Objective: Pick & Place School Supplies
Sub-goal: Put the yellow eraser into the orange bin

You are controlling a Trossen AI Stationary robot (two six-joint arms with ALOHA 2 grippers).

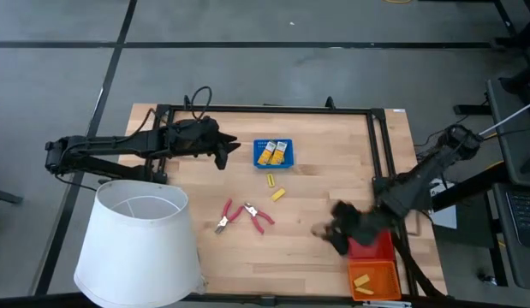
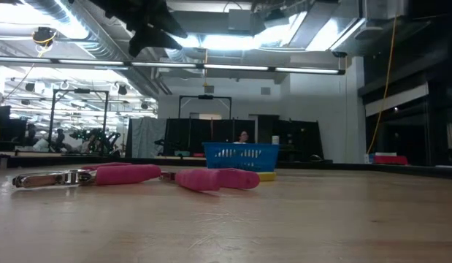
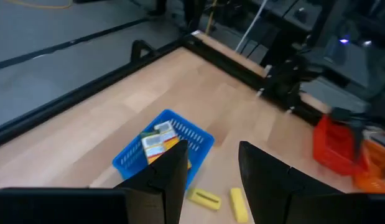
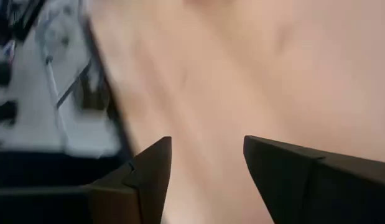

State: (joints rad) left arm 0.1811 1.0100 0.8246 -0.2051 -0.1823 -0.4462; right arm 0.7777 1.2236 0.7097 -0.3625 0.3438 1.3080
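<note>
A blue tray on the far middle of the table holds two flat yellow packs with pale labels. Two plain yellow blocks lie flat on the wood just near of it. Nearer still, two red-handled pliers lie flat side by side. My left gripper hovers open and empty just left of the blue tray. My right gripper is open and empty over bare wood, left of the red tray.
A big white lampshade stands at the table's near left corner. A red tray and an orange tray with yellow pieces in it sit at the near right corner. A black frame runs along the table's edges. Bare wood lies between pliers and red tray.
</note>
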